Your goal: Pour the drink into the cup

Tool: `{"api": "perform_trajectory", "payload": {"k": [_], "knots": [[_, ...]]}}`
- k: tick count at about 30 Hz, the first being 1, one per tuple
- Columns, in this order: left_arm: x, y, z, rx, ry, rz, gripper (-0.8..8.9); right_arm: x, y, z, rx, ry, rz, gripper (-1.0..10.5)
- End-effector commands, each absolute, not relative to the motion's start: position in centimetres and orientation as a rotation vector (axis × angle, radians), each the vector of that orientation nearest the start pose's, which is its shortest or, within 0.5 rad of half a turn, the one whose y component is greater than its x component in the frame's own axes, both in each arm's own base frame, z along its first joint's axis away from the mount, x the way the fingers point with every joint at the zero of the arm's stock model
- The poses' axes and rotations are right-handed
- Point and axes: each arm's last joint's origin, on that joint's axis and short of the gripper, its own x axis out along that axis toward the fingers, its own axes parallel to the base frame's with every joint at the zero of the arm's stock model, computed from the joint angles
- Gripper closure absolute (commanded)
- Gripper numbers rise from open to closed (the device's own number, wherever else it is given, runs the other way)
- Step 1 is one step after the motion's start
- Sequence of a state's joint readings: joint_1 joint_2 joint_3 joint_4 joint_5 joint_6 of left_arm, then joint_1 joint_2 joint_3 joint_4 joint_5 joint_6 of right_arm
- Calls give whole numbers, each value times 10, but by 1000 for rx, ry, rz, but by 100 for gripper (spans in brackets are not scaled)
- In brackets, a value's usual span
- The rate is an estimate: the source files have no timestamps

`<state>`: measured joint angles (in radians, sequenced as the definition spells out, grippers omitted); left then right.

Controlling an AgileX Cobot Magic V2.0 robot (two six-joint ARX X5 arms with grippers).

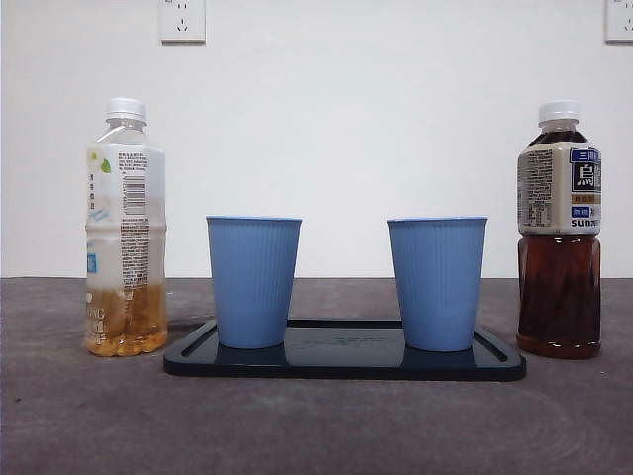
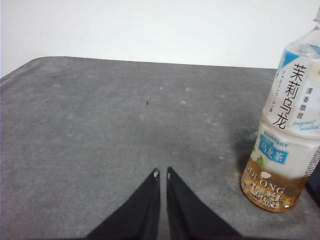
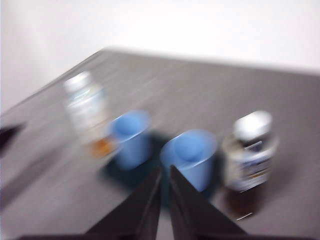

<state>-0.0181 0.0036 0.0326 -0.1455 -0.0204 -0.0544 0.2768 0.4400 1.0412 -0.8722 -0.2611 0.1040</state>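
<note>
Two blue ribbed cups stand upright on a dark tray [image 1: 346, 364], one on the left [image 1: 253, 281] and one on the right [image 1: 436, 283]. A capped bottle of light tea [image 1: 126, 228], about a quarter full, stands left of the tray. A capped bottle of dark tea [image 1: 559, 237] stands to the right. My left gripper [image 2: 162, 174] is shut and holds nothing, low over the table beside the light tea bottle [image 2: 287, 135]. My right gripper [image 3: 165, 170] is shut and holds nothing, high above the right cup [image 3: 190, 155] and the dark tea bottle [image 3: 250, 155]. That view is blurred.
Grey cloth covers the table [image 1: 316, 426], with a white wall close behind. No arm shows in the front view. Open cloth lies in front of the tray and ahead of my left gripper.
</note>
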Motion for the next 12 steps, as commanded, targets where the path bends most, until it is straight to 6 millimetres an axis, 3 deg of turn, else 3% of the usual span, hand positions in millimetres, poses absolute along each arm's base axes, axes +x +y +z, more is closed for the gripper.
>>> {"api": "perform_trajectory", "payload": {"k": [1,8,12], "knots": [[96,-1,154,-62,126,7,793,52,16,359,43,242,376,923],[96,-1,154,-62,126,7,793,87,4,263,43,96,137,929],[96,-1,154,-62,126,7,793,93,0,213,36,42,69,929]]}}
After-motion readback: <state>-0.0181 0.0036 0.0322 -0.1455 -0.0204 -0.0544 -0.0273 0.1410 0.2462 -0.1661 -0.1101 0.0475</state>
